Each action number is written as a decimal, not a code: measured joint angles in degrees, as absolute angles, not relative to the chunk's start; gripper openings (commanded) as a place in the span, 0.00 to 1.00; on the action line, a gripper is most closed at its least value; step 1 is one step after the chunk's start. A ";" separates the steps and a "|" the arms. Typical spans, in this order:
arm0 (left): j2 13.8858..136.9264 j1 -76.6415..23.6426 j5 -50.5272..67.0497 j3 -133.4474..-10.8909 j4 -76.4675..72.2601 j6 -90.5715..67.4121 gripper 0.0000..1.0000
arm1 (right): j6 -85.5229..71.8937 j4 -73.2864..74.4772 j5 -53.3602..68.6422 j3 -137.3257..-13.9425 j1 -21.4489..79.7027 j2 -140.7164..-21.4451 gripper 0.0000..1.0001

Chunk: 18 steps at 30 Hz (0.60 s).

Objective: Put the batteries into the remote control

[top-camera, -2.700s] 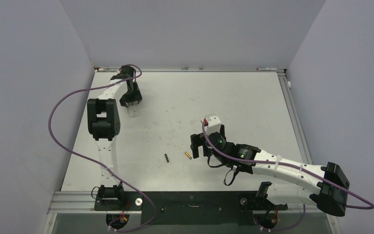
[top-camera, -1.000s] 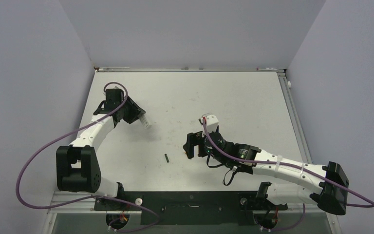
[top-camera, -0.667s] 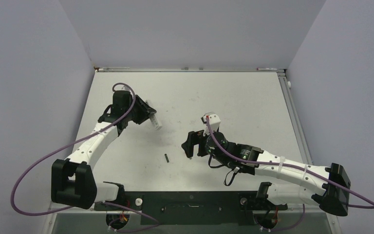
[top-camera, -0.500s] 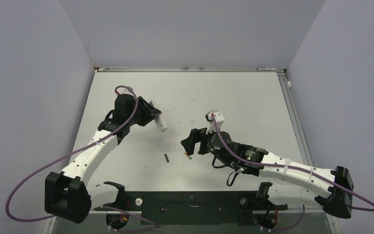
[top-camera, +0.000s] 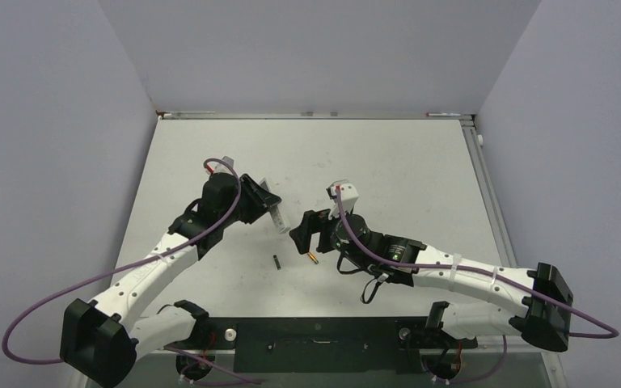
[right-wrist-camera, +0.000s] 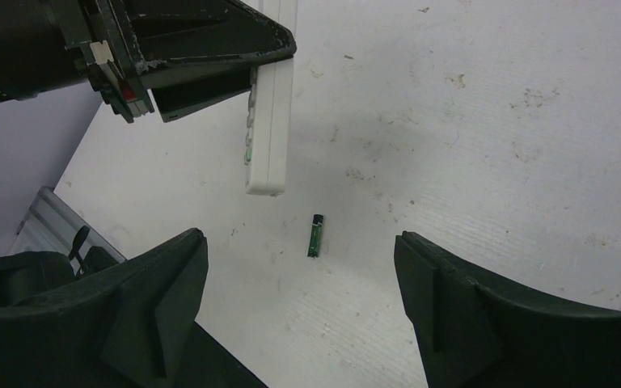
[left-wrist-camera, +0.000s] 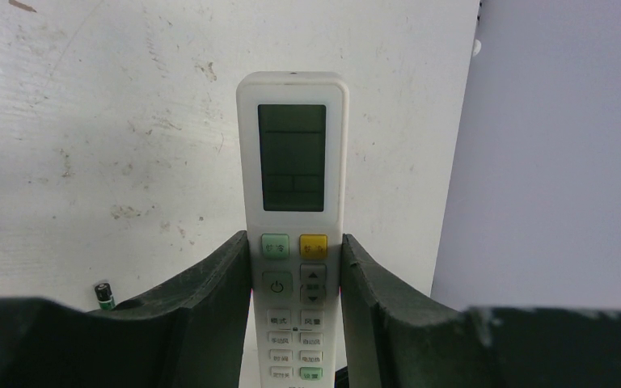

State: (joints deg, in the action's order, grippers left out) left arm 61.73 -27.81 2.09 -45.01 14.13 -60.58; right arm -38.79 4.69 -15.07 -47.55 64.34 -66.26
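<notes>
My left gripper (top-camera: 257,202) is shut on the white remote control (top-camera: 276,215) and holds it above the table, near the middle. In the left wrist view the remote (left-wrist-camera: 293,162) shows its screen and buttons, with my gripper (left-wrist-camera: 295,271) clamped on its sides. My right gripper (top-camera: 301,237) is open and empty just right of the remote. In the right wrist view, the right gripper (right-wrist-camera: 299,242) hovers above the blackish battery (right-wrist-camera: 315,234), with the remote (right-wrist-camera: 271,121) beyond. The blackish battery (top-camera: 277,262) and the copper-gold battery (top-camera: 313,259) lie on the table.
The white table (top-camera: 388,170) has a raised rail along its back and right edges (top-camera: 485,186). Grey walls stand on three sides. The black mounting bar (top-camera: 315,343) with both arm bases runs along the near edge. The blackish battery also shows in the left wrist view (left-wrist-camera: 103,293).
My left arm has swung from the far left corner toward the middle, carrying the remote. My right gripper has shifted left and slightly back, and the copper-gold battery shows again below it.
</notes>
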 measured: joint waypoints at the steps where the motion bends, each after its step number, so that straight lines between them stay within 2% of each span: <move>1: 61.58 -28.23 1.91 -44.80 14.00 -60.93 0.00 | -38.79 4.40 -14.96 -47.94 64.40 -66.94 0.84; 18: 58.78 -32.27 1.45 -43.40 12.69 -64.40 0.00 | -39.86 -0.23 -13.58 -50.81 64.60 -73.80 0.75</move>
